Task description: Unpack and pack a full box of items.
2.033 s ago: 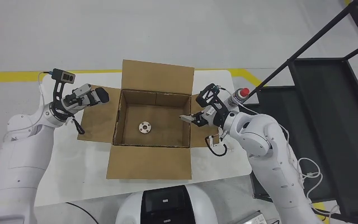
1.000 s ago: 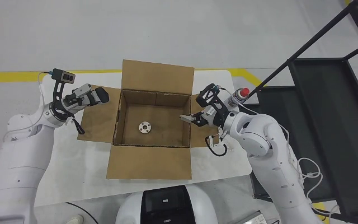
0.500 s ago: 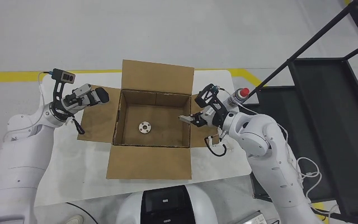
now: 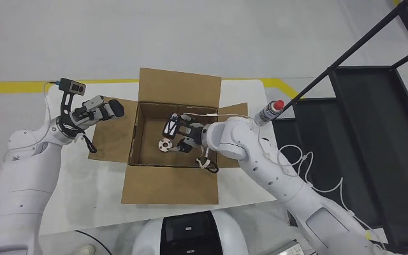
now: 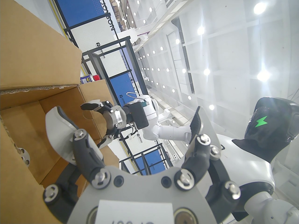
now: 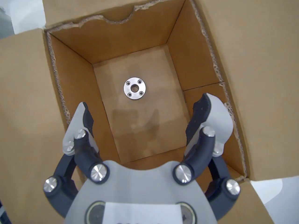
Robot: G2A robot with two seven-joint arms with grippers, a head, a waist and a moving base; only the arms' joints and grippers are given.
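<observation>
The right arm is stretched across the open brown cardboard box (image 4: 177,113), its elbow over the right-hand flap and its wrist bent downward above the opening. The right gripper (image 4: 173,132) hangs over the inside of the box, pointing down at a slant. Its two fingers are spread wide with nothing between them, as the right wrist view shows (image 6: 143,104). Below it, on the box floor, lies the round silver metal disc with four small holes (image 6: 134,88). It sits flat near the middle of the floor and nothing touches it (image 4: 165,145).

The left arm is raised beside the box's left flap, with the left gripper (image 4: 118,109) pointing sideways toward the box. Its fingers are also wide apart and empty (image 5: 126,116). Its wrist view looks across the box and shows the other gripper (image 5: 93,124) above the opening.

A spray can with a red cap (image 4: 269,113) stands on the white table (image 4: 83,191), to the right of the box.

Half a second ago the right gripper was over the right flap, outside the box; it has since swung in over the disc. The left arm and the disc have not moved.
</observation>
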